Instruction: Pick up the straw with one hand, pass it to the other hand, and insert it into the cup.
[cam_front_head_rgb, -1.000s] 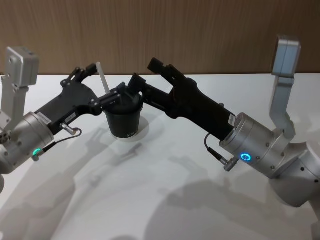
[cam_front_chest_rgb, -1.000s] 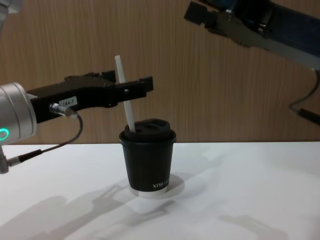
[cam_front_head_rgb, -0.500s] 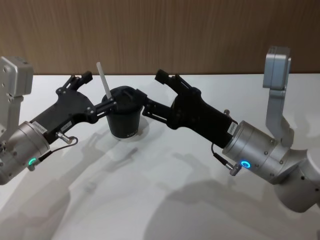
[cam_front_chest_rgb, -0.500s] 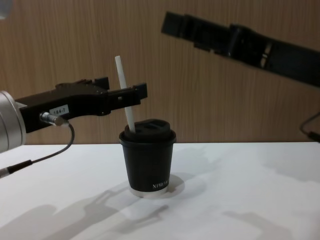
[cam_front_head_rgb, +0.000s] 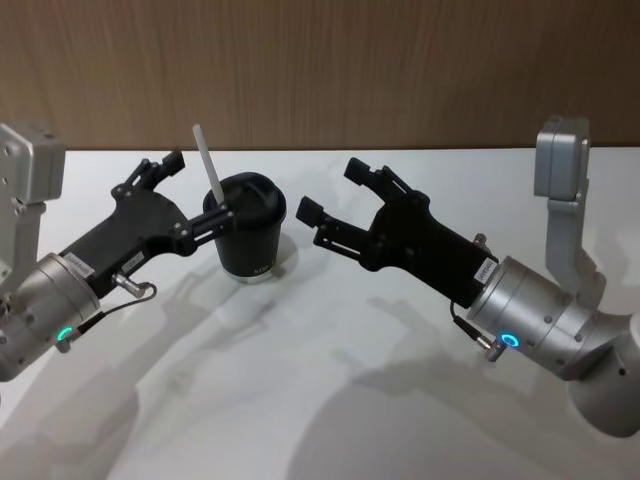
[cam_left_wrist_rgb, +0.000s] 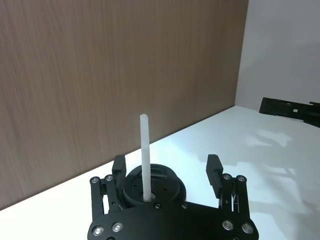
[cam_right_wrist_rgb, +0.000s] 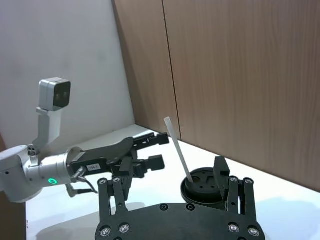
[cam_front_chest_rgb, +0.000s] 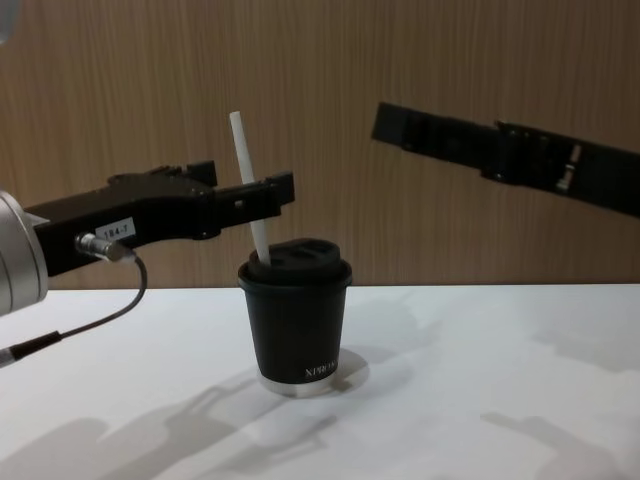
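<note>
Straw (cam_front_head_rgb: 209, 167) standing in the cup (cam_front_head_rgb: 248, 238), top leaning back-left.
Left gripper (cam_front_head_rgb: 192, 192) spread wide around it, not gripping; right gripper (cam_front_head_rgb: 335, 193) open too, just right of the cup.

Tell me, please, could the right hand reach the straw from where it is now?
Probably yes. The right hand hangs open beside the cup, with nothing between it and the straw. The left hand, open around the straw, crowds the far side only.
</note>
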